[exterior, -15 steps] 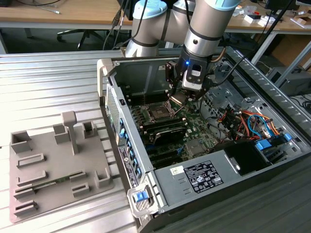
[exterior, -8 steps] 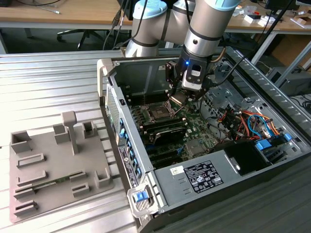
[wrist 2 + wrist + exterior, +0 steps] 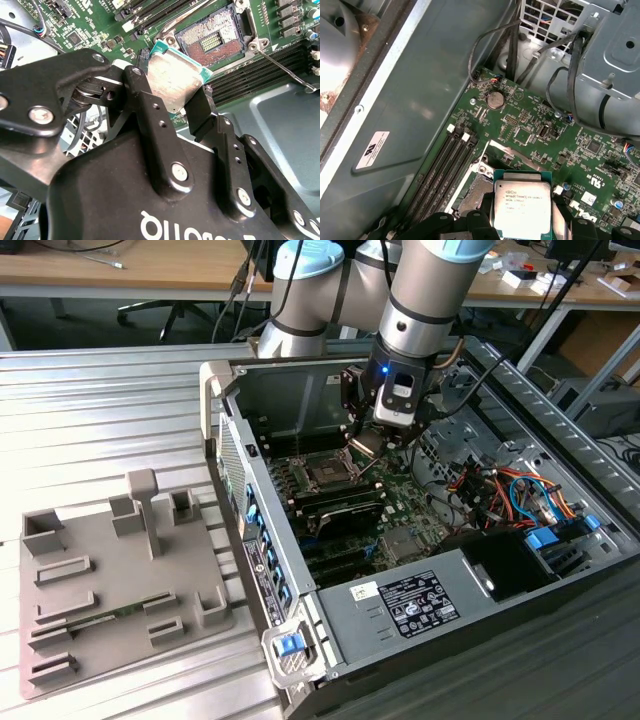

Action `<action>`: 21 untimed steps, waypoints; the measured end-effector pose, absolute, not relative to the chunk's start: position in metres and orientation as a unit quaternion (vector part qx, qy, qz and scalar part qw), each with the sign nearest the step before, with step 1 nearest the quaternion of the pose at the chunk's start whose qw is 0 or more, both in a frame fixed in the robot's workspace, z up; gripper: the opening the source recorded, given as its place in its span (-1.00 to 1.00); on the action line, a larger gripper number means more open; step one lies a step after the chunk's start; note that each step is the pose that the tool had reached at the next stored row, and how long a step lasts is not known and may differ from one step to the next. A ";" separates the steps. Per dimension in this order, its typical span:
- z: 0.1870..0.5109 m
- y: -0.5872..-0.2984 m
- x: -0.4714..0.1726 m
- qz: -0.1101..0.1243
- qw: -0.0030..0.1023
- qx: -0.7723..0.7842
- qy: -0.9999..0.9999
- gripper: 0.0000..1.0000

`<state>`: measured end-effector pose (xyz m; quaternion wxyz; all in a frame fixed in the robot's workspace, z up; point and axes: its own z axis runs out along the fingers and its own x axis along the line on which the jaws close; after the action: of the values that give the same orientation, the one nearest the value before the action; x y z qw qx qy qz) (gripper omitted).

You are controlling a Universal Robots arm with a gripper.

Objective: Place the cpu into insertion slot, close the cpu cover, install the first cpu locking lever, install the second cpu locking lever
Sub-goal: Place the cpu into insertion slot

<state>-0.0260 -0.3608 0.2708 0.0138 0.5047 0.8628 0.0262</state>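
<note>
On the exterior view's left a grey fixture tray (image 3: 100, 590) lies on the counter (image 3: 120, 400). Beside it sits the open computer case (image 3: 400, 600), its insertion slot (image 3: 328, 473) bare. Just right of the slot, the fingers (image 3: 150, 115) are clenched on the cpu (image 3: 175, 75), pinching two opposite edges and holding it over the board, not yet seated. It looks light, thin and stiff, yet fragile. Holding it by the edges seems right, since a tilted or forced landing would likely bend the slot's pins.
</note>
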 end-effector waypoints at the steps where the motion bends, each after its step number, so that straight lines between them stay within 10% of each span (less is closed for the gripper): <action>1: 0.271 -0.361 -0.026 0.026 0.014 0.505 0.862 0.08; 21: 0.270 -0.361 -0.026 0.024 0.015 0.521 0.853 0.08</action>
<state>-0.0260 -0.3609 0.2698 0.0154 0.5207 0.8533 0.0241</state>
